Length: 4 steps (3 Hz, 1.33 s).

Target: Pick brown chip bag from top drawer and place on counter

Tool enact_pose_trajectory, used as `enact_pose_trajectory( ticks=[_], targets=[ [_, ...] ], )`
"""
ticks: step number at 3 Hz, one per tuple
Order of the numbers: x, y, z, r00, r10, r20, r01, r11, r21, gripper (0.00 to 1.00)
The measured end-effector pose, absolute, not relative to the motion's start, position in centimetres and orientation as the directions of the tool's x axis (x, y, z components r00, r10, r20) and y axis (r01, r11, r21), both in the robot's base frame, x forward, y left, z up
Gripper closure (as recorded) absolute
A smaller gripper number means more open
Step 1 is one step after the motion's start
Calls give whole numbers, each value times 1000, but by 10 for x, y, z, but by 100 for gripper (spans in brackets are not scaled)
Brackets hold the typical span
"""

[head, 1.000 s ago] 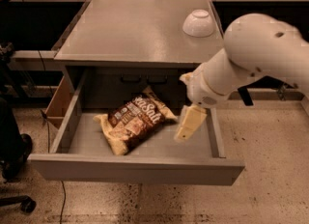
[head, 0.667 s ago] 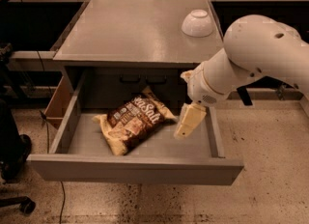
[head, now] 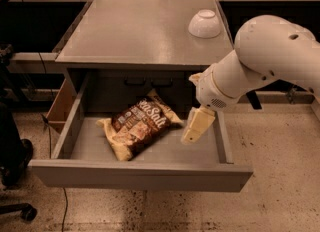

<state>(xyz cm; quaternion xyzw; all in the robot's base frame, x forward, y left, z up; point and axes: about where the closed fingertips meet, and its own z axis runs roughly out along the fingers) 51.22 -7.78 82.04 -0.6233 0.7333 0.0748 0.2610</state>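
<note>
**Supervisor:** Report task progress.

**Operator:** Early stage, in my judgement. The desk counter (head: 125, 31) carries a white bowl (head: 205, 23), and the bag is not on it. The top drawer (head: 140, 175) stands pulled out. The brown chip bag (head: 140, 128) lies flat on the drawer floor. Grasp, lift and placement all remain.

**Supervisor:** Gripper status?

**Operator:** My gripper (head: 192, 132) hangs inside the drawer, just beside the bag's right end and apart from it. I see nothing held. It is open.
</note>
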Motion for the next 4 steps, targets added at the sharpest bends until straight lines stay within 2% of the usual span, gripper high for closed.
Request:
enact_pose_trajectory(
  ticks=[2, 4],
  targets=[
    [556, -22, 759, -130, -810, -572, -949, 268, -163, 0],
    [595, 28, 697, -102, -762, -640, -960, 245, -138, 0]
  ],
)
